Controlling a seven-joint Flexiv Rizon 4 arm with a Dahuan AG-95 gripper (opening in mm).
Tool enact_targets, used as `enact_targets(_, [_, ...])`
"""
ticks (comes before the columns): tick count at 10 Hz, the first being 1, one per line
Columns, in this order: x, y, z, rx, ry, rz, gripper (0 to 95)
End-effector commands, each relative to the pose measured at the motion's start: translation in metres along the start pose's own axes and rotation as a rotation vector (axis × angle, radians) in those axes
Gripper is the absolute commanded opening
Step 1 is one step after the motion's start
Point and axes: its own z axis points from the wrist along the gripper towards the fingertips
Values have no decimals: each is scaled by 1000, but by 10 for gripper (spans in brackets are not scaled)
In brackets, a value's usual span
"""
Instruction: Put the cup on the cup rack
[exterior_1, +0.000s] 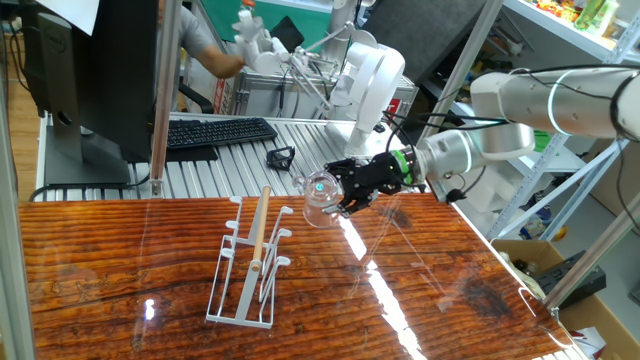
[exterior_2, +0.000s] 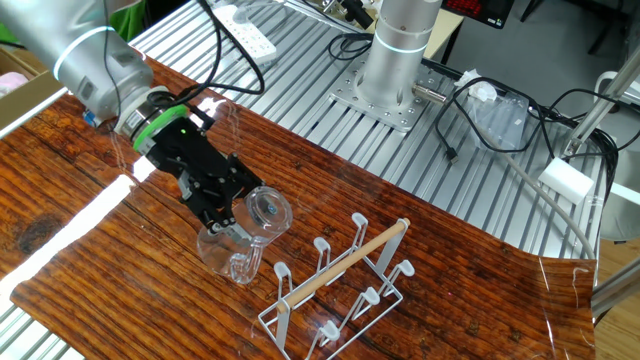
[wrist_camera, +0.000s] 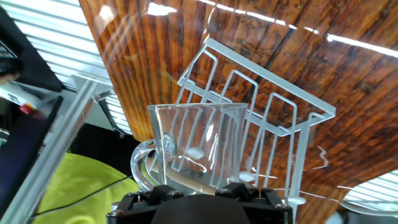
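A white wire cup rack (exterior_1: 252, 270) with upturned pegs and a pale wooden rod handle stands on the glossy reddish wooden desk (exterior_1: 120, 300); to its right, raised above the desk and apart from the rack, a clear glass cup (exterior_1: 320, 198) with a handle is upside down, slightly tilted, clamped in the black two-finger gripper (exterior_1: 345, 192); a white robot arm (exterior_1: 560, 100) extends rightward.

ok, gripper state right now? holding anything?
Gripper: shut on the cup, held tilted in the air beside the cup rack, not on a peg yet.
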Motion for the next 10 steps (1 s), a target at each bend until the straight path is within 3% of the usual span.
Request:
enact_targets(1, [1, -2, 1, 3, 10, -4, 0])
enact_targets(6, [1, -2, 1, 20, -4, -12, 0])
enact_targets(9, [1, -2, 1, 9, 2, -4, 0])
enact_targets(10, [1, -2, 1, -13, 14, 25, 0])
